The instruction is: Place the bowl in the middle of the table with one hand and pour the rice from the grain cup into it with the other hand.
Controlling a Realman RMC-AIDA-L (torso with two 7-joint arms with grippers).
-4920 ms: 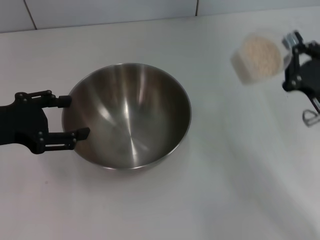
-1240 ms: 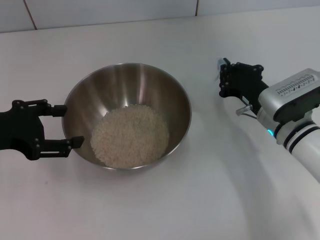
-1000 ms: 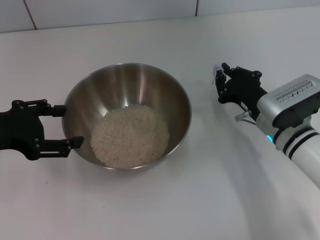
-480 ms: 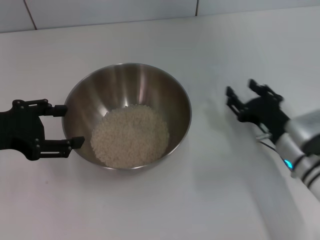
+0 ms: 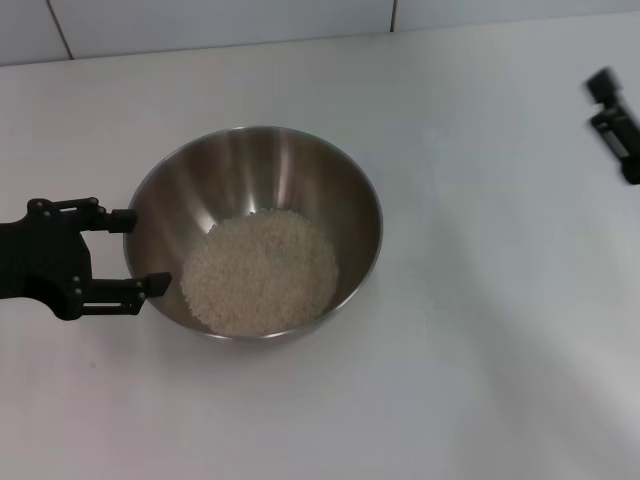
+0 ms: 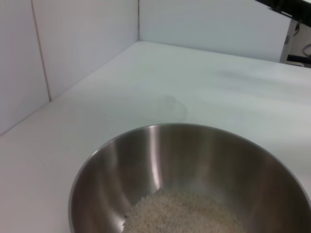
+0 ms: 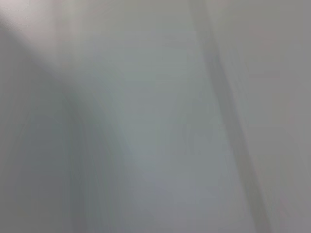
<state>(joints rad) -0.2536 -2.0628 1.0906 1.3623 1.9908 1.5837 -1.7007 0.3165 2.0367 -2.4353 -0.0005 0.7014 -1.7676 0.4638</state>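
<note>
Rice (image 5: 260, 270) lies heaped in the bottom of the bowl (image 5: 300, 170), which stands on the white surface (image 5: 450, 380) a little toward its left edge from the middle. The left wrist view shows the same grains low inside the shiny wall, with the bare surface running on to the far corner.

The left gripper (image 5: 115, 252) sits at the bowl's left side with its fingers spread, one near the rim and one lower by the outer wall, close to the steel but seemingly not clamped on it. The right gripper (image 5: 615, 125) is at the far right edge of the surface, well apart from the bowl; only a blurred black part shows, so I cannot tell whether it is spread or closed. The right wrist view gives nothing readable. The grain cup is not visible in any view.

Judging by how things lie, the pour is done but the task is not yet at its finish. What comes next, I think, is for the right arm to come back toward the bowl without nudging it.
</note>
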